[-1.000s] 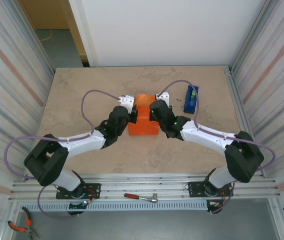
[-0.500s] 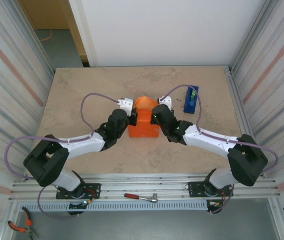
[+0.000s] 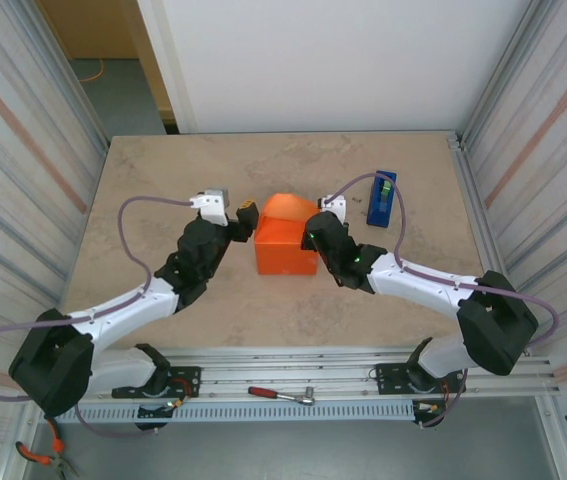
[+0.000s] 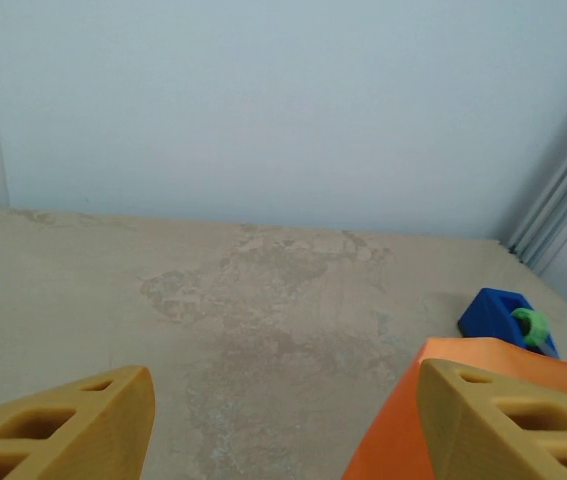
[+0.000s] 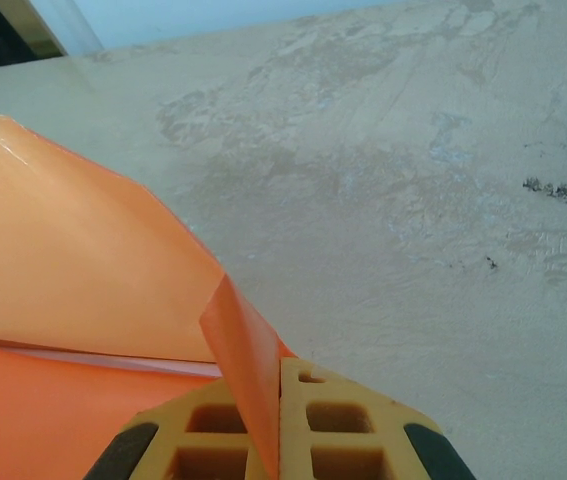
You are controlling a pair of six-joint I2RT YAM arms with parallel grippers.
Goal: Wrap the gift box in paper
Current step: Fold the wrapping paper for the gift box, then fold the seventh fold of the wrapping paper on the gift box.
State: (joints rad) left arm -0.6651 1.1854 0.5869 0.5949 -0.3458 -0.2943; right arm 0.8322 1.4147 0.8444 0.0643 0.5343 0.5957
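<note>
At right wrist: right claw point(image 5: 281, 405) pinches paper point(image 5: 83, 270) flap; left wrist: left claw point(image 4: 283, 400) spread, blue dispenser point(image 4: 498, 315) beyond.

Robot lab test cell. Stone-look counter point(image 3: 163, 180) sits boxed in by ribbed metal side walls point(image 3: 18, 150) and a white back panel point(image 3: 313, 60). Arm bases point(image 3: 153, 382) are bolted to an aluminium rail point(image 3: 293, 372) at the near edge; wrench point(image 3: 283, 395) and pliers point(image 3: 38, 452) lie below.

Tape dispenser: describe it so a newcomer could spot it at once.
Look at the beige table, toward its far right corner. The tape dispenser sits there, right of the orange paper bundle. It is small and dark blue with a green bit on top, unlike anything nearby.
</note>
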